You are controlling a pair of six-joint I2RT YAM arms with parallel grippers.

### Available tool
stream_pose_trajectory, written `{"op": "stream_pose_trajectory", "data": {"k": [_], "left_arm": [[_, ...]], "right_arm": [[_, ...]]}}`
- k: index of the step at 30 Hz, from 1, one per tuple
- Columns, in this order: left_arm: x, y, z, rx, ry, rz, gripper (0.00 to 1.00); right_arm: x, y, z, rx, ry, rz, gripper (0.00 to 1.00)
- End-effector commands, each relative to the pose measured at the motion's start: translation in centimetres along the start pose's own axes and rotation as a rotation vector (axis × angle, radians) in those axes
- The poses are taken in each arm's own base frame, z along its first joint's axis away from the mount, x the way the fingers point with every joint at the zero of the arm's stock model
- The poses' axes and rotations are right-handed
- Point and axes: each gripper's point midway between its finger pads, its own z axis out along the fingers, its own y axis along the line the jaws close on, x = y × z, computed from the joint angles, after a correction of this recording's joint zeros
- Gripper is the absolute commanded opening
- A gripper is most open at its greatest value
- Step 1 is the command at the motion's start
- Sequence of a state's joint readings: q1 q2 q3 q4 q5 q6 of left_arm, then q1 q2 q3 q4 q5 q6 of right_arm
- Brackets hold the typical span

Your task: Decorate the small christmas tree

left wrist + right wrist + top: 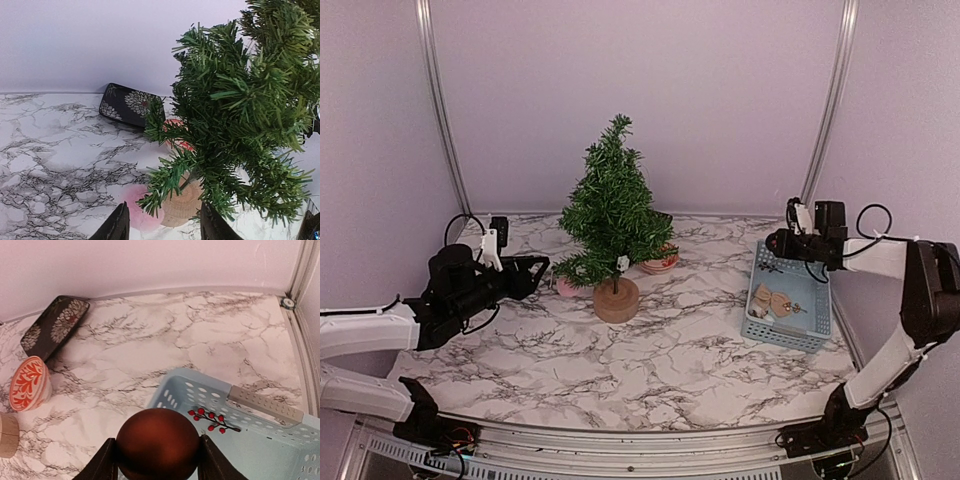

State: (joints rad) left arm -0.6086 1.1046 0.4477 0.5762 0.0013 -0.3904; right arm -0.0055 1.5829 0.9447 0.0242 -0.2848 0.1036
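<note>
The small christmas tree (612, 210) stands upright on its round tan base (616, 299) at the middle of the marble table. My left gripper (542, 268) hovers just left of its lowest branches, open and holding nothing. In the left wrist view the tree (240, 100) fills the right side, and one low branch tip hangs just ahead of the left gripper (164, 227). My right gripper (775, 243) is over the far end of the light-blue basket (782, 338). The right gripper (157, 460) is shut on a dark red ball ornament (157, 442).
A red berry sprig (212, 421) lies in the basket (172, 390), with tan ornaments (775, 300) nearer me. Behind the tree are a red-and-white bowl (660, 262) and a black flowered box (131, 104). A pink disc (137, 200) lies by the tree base. A small white piece (622, 263) hangs on a low branch.
</note>
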Motion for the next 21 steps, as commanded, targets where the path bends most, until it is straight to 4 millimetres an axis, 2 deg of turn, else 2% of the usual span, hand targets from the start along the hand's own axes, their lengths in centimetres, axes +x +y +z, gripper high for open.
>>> {"op": "stream_pose_trajectory", "data": {"k": [1, 8, 13, 18, 21], "left_arm": [[-1.6, -3.3, -1.0, 0.125, -0.019, 0.086, 0.5], [-1.8, -8.1, -3.7, 0.253, -0.051, 0.312, 0.6], [-0.5, -12.8, -5.3, 0.373, -0.037, 0.519, 0.67], [1.2, -15.6, -5.5, 0.398, 0.001, 0.705, 0.72], [2.3, -17.2, -5.4, 0.42, 0.018, 0.806, 0.74]], "right_arm": [[-0.6, 5.3, -2.5, -0.137, -0.028, -0.045, 0.43], [-0.6, 12.8, -8.4, -0.334, -0.047, -0.133, 0.43], [-0.2, 17.9, -13.2, -0.524, -0.049, -0.206, 0.43], [2.4, 22.3, -16.3, -0.744, 0.032, -0.224, 0.43], [4.5, 25.1, -17.5, -0.843, 0.095, -0.233, 0.43]]}}
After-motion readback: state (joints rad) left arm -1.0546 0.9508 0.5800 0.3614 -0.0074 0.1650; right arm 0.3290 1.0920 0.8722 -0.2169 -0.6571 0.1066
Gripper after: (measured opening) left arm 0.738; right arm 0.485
